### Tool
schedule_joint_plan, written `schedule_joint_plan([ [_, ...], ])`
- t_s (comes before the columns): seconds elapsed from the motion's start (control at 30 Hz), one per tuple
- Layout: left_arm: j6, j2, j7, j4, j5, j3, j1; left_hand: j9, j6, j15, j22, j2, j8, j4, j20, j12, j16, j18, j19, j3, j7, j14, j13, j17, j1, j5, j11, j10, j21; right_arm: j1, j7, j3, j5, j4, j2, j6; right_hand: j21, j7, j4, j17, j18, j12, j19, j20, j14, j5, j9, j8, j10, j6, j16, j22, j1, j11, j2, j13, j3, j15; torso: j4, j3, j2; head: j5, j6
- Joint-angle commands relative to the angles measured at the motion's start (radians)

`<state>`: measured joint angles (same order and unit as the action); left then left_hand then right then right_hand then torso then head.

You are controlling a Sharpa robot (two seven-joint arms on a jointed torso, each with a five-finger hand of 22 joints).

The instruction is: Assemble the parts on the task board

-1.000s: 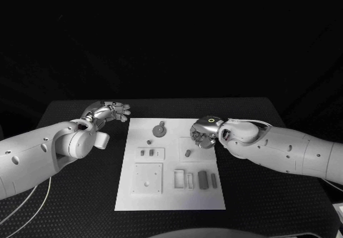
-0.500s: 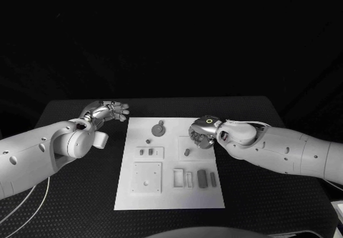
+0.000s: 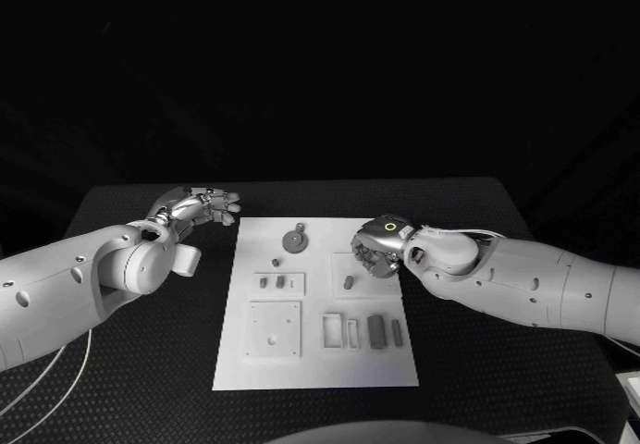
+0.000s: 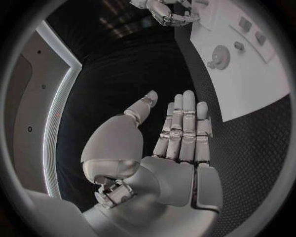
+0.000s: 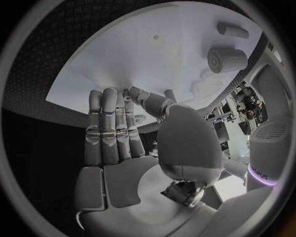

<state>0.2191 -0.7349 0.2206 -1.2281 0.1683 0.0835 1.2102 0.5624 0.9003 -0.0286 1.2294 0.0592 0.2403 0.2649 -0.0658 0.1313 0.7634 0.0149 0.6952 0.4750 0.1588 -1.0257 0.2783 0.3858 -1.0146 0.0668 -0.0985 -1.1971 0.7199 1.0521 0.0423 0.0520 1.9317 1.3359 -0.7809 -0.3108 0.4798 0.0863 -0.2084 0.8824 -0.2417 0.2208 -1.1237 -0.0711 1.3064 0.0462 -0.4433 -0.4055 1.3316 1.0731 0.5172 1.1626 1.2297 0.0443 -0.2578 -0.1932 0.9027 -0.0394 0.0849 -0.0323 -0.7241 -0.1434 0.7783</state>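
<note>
The white task board (image 3: 317, 363) lies in the middle of the black table. On it are a round disc part (image 3: 295, 242), a small upright piece (image 3: 350, 284), two dark bars (image 3: 379, 331) and several pale plates with slots. My left hand (image 3: 202, 205) hovers over the table just off the board's far left corner; its fingers (image 4: 184, 128) are straight and hold nothing. My right hand (image 3: 375, 250) is over the board's far right area, fingers (image 5: 111, 123) curled in toward the thumb and empty, above the board (image 5: 154, 54) near a cylindrical part (image 5: 227, 59).
Black textured table (image 3: 147, 370) surrounds the board on all sides. The left wrist view shows the board (image 4: 259, 84) with the disc part (image 4: 220, 53) and my right hand (image 4: 166, 11) beyond it.
My right hand has closed slightly in place. The left hand and the parts have stayed where they were.
</note>
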Motion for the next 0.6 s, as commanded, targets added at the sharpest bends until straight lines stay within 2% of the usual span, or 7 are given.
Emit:
schedule_joint_plan([
  [0.03, -0.009, 0.001, 0.005, -0.002, 0.005, -0.001, 0.0, -0.001, -0.002, -0.001, 0.001, -0.001, 0.002, 0.006, -0.003, -0.006, -0.005, 0.013, 0.008, -0.002, 0.005, -0.004, -0.002, 0.002, -0.008, 0.002, -0.004, 0.002, -0.004, -0.007, 0.009, 0.005, 0.018, 0.005, -0.005, 0.002, 0.008, 0.0, 0.0, 0.004, -0.02, 0.005, -0.008, 0.001, 0.002, 0.004, -0.003, -0.004, 0.012, 0.011, 0.007, 0.003, 0.003, -0.002, -0.007, -0.009, 0.008, -0.01, 0.0001, -0.0002, 0.0, 0.0, 0.0],
  [0.23, -0.007, 0.002, 0.005, 0.002, 0.005, -0.001, 0.0, -0.001, -0.002, -0.001, 0.001, -0.001, 0.002, 0.007, -0.002, -0.006, -0.005, 0.013, 0.008, -0.002, 0.005, -0.004, -0.002, 0.002, -0.008, 0.002, -0.005, 0.002, -0.005, -0.007, 0.008, 0.002, 0.003, 0.02, -0.017, -0.001, 0.012, -0.001, 0.004, 0.01, -0.02, 0.003, -0.011, 0.003, 0.003, 0.003, -0.006, -0.004, 0.015, 0.013, 0.012, 0.007, 0.002, -0.004, -0.01, -0.014, 0.013, -0.012, -0.0001, -0.0009, 0.0, 0.002, 0.0],
  [0.6, -0.007, 0.002, 0.005, 0.007, 0.005, -0.001, 0.0, -0.002, -0.003, -0.002, 0.002, -0.001, 0.002, 0.007, -0.002, -0.008, -0.007, 0.012, 0.009, -0.002, 0.005, -0.004, -0.003, 0.004, -0.008, 0.002, -0.005, 0.003, -0.006, 0.01, -0.006, -0.02, -0.033, 0.046, -0.029, 0.004, 0.015, -0.001, 0.009, 0.015, -0.02, 0.002, -0.014, 0.005, 0.004, 0.004, -0.008, -0.004, 0.018, 0.014, 0.016, 0.01, 0.0, -0.005, -0.013, -0.018, 0.016, -0.013, -0.0005, -0.0009, 0.0, 0.004, 0.0],
])
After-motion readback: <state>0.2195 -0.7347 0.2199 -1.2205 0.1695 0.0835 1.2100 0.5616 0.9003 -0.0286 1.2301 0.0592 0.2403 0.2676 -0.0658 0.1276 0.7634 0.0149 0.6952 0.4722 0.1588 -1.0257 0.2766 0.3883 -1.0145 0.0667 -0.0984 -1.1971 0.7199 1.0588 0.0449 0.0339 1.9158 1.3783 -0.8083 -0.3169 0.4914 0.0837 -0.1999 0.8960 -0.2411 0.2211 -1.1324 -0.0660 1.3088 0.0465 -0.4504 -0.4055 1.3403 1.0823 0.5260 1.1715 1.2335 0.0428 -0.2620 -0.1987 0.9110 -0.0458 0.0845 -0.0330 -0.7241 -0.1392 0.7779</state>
